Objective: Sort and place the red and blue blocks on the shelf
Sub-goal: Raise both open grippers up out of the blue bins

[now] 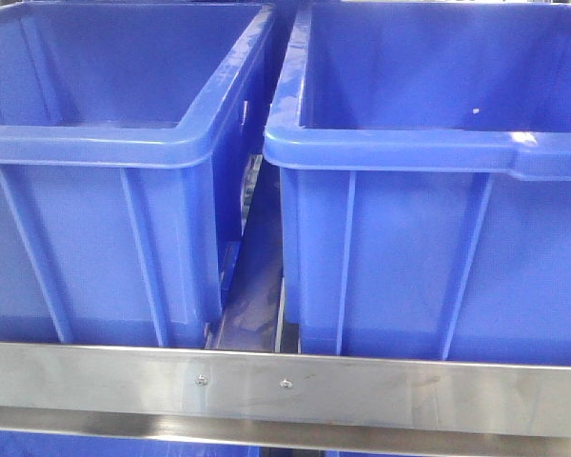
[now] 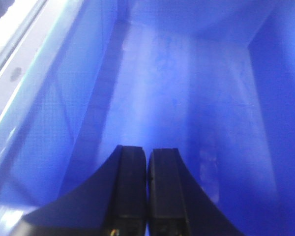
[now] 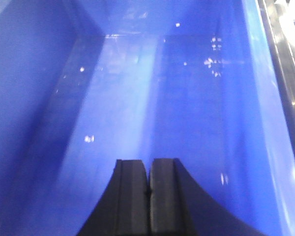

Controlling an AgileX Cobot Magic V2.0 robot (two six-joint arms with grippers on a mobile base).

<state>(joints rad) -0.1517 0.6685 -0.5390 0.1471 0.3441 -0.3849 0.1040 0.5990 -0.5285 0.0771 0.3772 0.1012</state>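
The red and blue blocks are out of view in every frame. The shelf's flat steel front rail [image 1: 285, 386] with two small screws runs across the bottom of the front view. My left gripper [image 2: 147, 155] is shut and empty, hanging inside a dark-blue crate [image 2: 152, 93] above its bare floor. My right gripper [image 3: 148, 164] is shut and empty inside another dark-blue crate [image 3: 137, 98], also above a bare floor. Neither gripper shows in the front view.
Two large dark-blue plastic crates stand side by side on the shelf, left [image 1: 105, 143] and right [image 1: 428, 152], with a narrow gap [image 1: 257, 257] between them. A steel rail edge shows at the left [image 2: 10, 54] and at the right [image 3: 285, 64] of the wrist views.
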